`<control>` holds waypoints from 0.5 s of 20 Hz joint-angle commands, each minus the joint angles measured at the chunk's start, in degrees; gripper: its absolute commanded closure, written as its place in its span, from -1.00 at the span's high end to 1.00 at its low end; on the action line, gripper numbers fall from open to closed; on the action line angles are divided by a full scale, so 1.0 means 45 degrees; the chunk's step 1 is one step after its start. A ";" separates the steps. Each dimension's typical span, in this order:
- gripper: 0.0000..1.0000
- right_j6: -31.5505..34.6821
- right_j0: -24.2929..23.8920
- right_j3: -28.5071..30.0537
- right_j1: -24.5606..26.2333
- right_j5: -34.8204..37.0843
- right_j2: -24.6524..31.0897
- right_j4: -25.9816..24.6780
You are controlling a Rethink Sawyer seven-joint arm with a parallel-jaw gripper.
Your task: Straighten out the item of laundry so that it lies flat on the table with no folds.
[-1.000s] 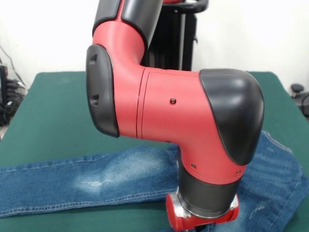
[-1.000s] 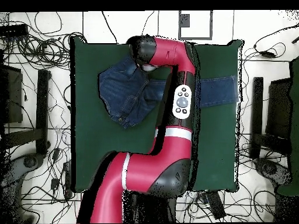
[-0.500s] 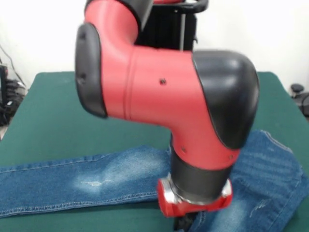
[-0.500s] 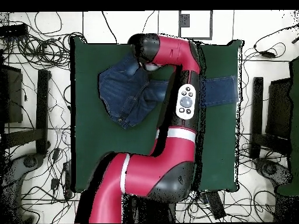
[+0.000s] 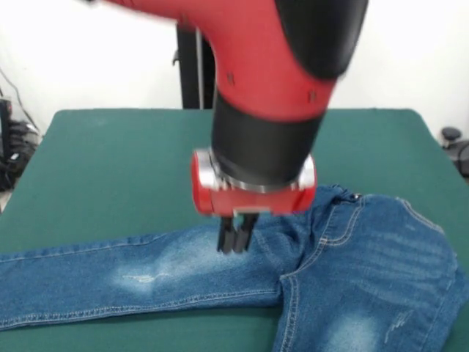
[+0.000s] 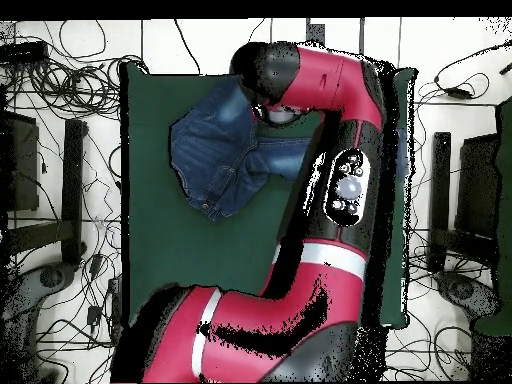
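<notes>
In your front view, start at 9 o'clock: one leg of the jeans (image 5: 183, 275) runs in from the left edge of the frame and stretches flat across the table (image 5: 95, 176) toward the centre, with a whitish faded patch about a third of the way along it. Move toward the middle and you meet the gripper (image 5: 236, 236), hanging under the red and black arm (image 5: 271, 95) that drops in from 12 o'clock. Its two dark fingers are drawn together with no gap you can make out, and no cloth is pinched between them. The tips stand over the upper part of that leg, just at 9 o'clock of the crotch seam; whether they touch the denim or hover just above it, you cannot tell. Carry on to 3 o'clock and the seat and waistband spread wide, with tan stitching around the pockets, and the second leg turns down toward 5 o'clock, leaving the frame at the bottom edge. In your overhead view, the jeans (image 6: 225, 155) lie bunched toward 10 o'clock on the green table (image 6: 175, 260), their waist end near the table's left side, and the arm (image 6: 330, 170) crosses over the leg toward 3 o'clock, its wrist hiding the gripper near 12 o'clock.
</notes>
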 commanded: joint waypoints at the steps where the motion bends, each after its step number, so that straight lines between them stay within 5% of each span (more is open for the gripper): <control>1: -1.00 -0.0567 0.0122 0.2873 -0.1239 0.0894 0.0742 -0.0696; 10: -1.00 0.1077 0.0439 0.4115 -0.1625 -0.0650 0.1056 -0.0653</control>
